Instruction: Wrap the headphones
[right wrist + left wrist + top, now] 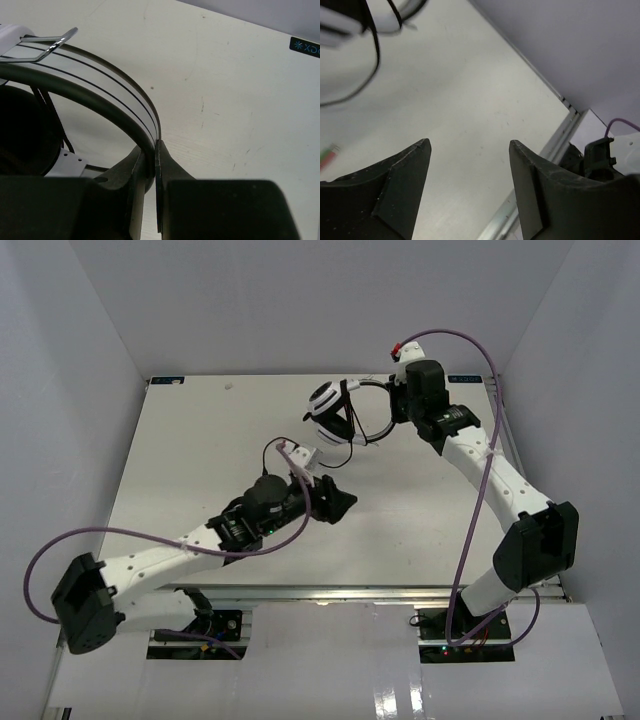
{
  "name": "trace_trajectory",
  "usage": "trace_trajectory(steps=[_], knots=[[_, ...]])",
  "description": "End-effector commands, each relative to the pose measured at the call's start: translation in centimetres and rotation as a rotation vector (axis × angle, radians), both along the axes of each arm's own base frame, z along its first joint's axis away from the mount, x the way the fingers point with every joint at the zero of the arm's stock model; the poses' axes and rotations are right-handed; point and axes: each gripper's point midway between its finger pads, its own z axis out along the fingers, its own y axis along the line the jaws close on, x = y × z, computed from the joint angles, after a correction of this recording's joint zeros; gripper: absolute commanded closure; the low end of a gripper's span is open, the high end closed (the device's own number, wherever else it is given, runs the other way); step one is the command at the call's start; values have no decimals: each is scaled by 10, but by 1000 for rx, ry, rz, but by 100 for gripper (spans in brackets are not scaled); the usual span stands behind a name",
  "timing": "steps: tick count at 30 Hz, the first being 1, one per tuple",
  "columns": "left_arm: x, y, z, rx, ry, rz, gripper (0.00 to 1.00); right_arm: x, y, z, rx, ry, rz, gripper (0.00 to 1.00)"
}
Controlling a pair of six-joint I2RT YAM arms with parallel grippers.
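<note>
The white headphones (pixel 325 400) are at the back middle of the table (pixel 200 460), their cups together and the thin black cord (pixel 346 412) crossing them. My right gripper (pixel 392 405) is shut on the thin headband (pixel 100 85), which runs up and left from its jaws (pixel 152 155); a black ear pad (pixel 20 130) shows at the left. My left gripper (pixel 335 502) is in front of the headphones and apart from them. It is open (pixel 470 142) with only bare table between its fingers. A loop of the cord (pixel 375 50) hangs at the upper left of the left wrist view.
Purple arm cables (pixel 480 350) arc over the right side and the near left of the table. White walls close in the back and both sides. The table's metal front rail (pixel 555 140) runs past the left gripper. A small pink-and-green blur (pixel 325 155) lies at the left edge.
</note>
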Motion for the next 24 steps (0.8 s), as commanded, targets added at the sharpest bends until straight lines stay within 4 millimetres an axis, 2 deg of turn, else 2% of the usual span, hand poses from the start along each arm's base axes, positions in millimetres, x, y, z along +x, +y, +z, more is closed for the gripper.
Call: trace_trajectory(steps=[1,3,5,7,9,10,12,14,17,18,19,21,22,24], knots=[[-4,49,40,34,-299,53,22,1,5,97,139,-253,29,92],[-16,47,17,110,-363,-52,20,-2,8,98,164,-245,44,92],[-13,49,-13,224,-393,-82,17,-6,13,103,192,-237,66,92],[0,59,-30,342,-468,-64,16,-11,21,118,230,-235,115,92],[25,78,-49,432,-498,-12,15,-24,33,129,263,-202,199,92],[28,79,-52,441,-528,-46,15,-28,34,140,269,-209,219,92],[55,99,-51,457,-562,-10,15,-39,37,161,289,-219,277,92],[69,112,-54,481,-607,-17,15,-49,38,174,307,-233,328,92],[80,110,-63,516,-640,-102,14,-62,38,184,341,-232,376,92],[86,107,-67,528,-638,-111,10,-66,39,186,352,-229,388,92],[93,104,-61,526,-659,-99,4,-71,41,189,366,-227,408,92],[102,100,-63,518,-668,-84,3,-79,44,191,389,-217,441,92],[107,98,-55,504,-697,-64,2,-84,45,195,403,-216,449,92],[116,94,-61,510,-686,-60,2,-92,46,199,416,-219,474,92]])
